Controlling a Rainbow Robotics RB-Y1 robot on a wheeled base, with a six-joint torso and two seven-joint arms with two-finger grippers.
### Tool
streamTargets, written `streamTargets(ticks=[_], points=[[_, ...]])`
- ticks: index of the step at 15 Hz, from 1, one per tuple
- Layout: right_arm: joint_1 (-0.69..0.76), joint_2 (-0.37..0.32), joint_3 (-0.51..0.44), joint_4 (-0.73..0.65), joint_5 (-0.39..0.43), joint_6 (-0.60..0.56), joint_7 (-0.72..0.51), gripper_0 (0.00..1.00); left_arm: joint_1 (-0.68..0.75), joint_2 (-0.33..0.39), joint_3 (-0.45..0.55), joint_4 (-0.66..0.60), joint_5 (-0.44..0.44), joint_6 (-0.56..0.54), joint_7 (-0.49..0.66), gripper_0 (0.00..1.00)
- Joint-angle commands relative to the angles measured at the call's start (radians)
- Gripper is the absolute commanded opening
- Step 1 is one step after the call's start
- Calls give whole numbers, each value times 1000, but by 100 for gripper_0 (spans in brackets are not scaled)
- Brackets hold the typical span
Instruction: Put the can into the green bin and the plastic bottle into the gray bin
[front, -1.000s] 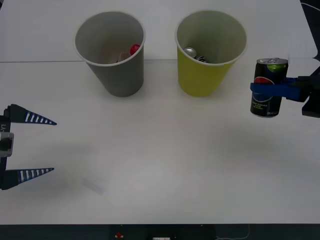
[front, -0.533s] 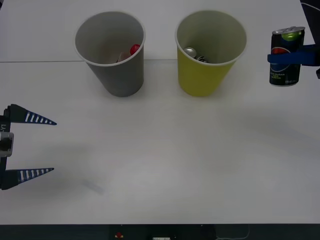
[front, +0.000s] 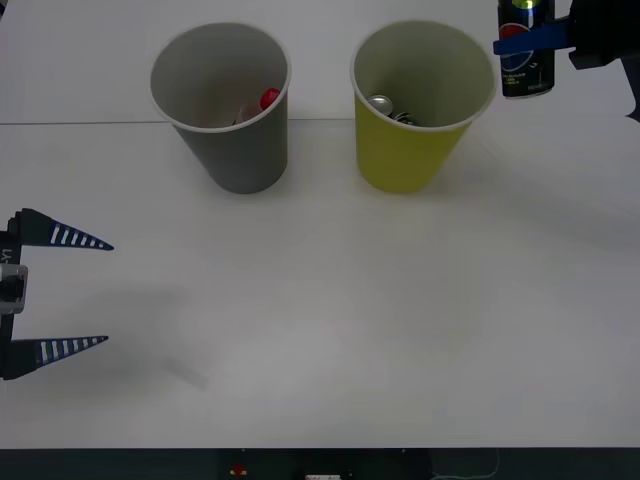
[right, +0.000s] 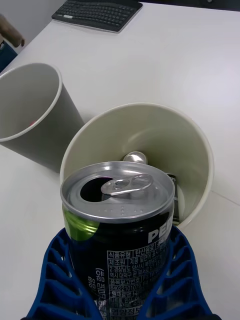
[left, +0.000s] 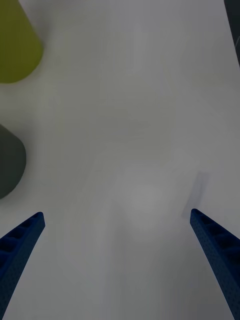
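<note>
The dark blue Pepsi can (front: 527, 55) hangs upright in the air just right of the green bin's (front: 405, 160) rim, with my right gripper (front: 522, 40) shut on it. In the right wrist view the can (right: 120, 235) fills the space between the blue fingers (right: 50, 285), with the green bin (right: 200, 135) right beyond it. The gray bin (front: 235, 150) stands left of the green one. Inside it lies a pale thing with a red cap (front: 268, 99) that looks like the plastic bottle. My left gripper (front: 60, 290) waits open at the table's left edge.
A plain silver can (front: 382, 103) lies inside the green bin and shows again as the silver can (right: 134, 158) in the right wrist view. A black keyboard (right: 97, 12) sits on the far table. The white table (front: 330, 320) spreads wide in front of both bins.
My right gripper has lifted the can up and away from me, then swung it left to the green bin's rim. The left arm has not moved.
</note>
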Motion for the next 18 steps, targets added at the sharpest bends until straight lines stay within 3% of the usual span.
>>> streamTargets(ticks=[1,6,10,11,12,13,14,18], points=[[-137,55,95,155,42,1,45,0,0,0,0,0,0,0,0,100],[-293,184,171,350,169,9,71,0,0,0,0,0,0,0,0,100],[-299,235,177,362,201,22,96,1,0,0,0,0,0,0,0,100],[-301,240,179,362,201,22,102,7,0,0,0,0,0,0,0,100],[-301,243,177,362,201,22,107,27,0,0,0,0,0,0,0,100],[-301,244,179,362,200,22,107,77,0,0,0,0,0,0,0,100],[-299,244,179,362,194,24,107,100,0,0,0,0,0,0,0,100],[-299,238,179,362,168,24,148,100,0,0,0,0,0,0,0,100]])
